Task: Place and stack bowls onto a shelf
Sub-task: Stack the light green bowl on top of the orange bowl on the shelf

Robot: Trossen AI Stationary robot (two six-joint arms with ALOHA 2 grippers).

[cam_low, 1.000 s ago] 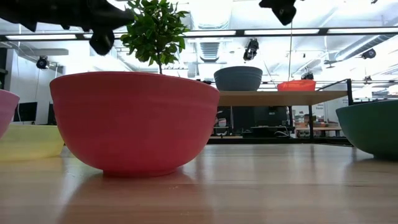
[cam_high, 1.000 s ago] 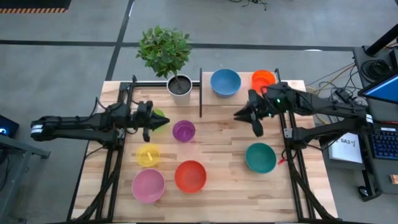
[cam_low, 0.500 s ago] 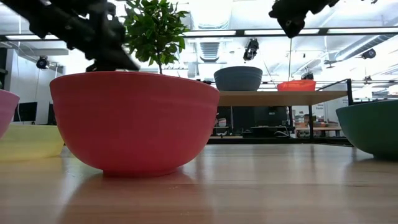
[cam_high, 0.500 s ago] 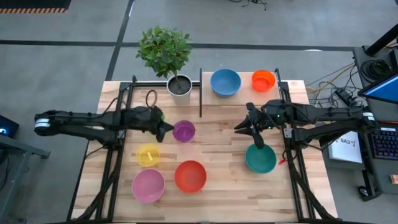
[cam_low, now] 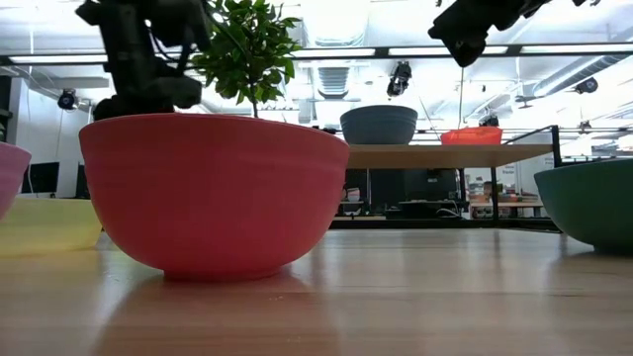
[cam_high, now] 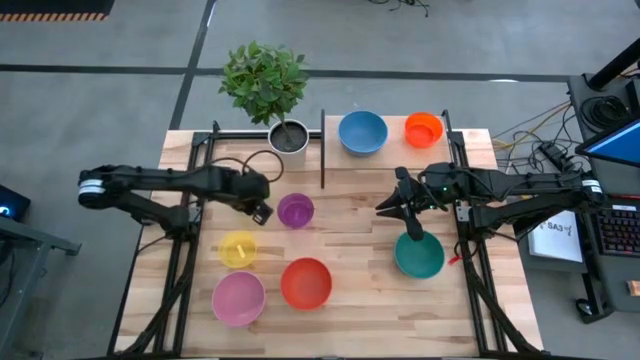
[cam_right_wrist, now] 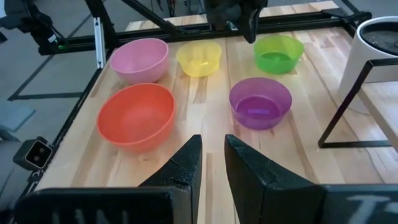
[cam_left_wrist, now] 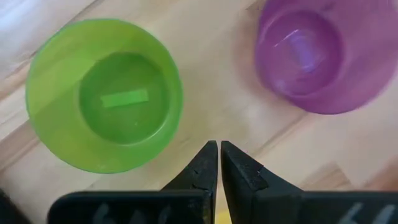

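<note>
My left gripper (cam_high: 262, 211) is shut and empty, pointing down between the lime green bowl (cam_left_wrist: 104, 93) and the purple bowl (cam_high: 295, 210); my left arm hides the green bowl in the high view. My right gripper (cam_high: 402, 218) is nearly shut and empty, held above the table just beyond the teal bowl (cam_high: 419, 254). The blue bowl (cam_high: 362, 132) and the orange bowl (cam_high: 423, 129) stand on the shelf (cam_high: 392, 153) at the far right. The yellow bowl (cam_high: 238, 248), red bowl (cam_high: 306, 283) and pink bowl (cam_high: 238, 298) stand on the table near its front.
A grey-white pot with a small green tree (cam_high: 289, 138) stands at the far edge, left of the shelf's black post (cam_high: 322, 150). Black frame rails run along the table's left and right sides. Bare planks lie between the purple and teal bowls.
My left gripper has gone lower and tipped down, ending beside the purple bowl. My right gripper has gone from the shelf toward the near edge, stopping by the teal bowl and uncovering the orange bowl. No bowl has moved.
</note>
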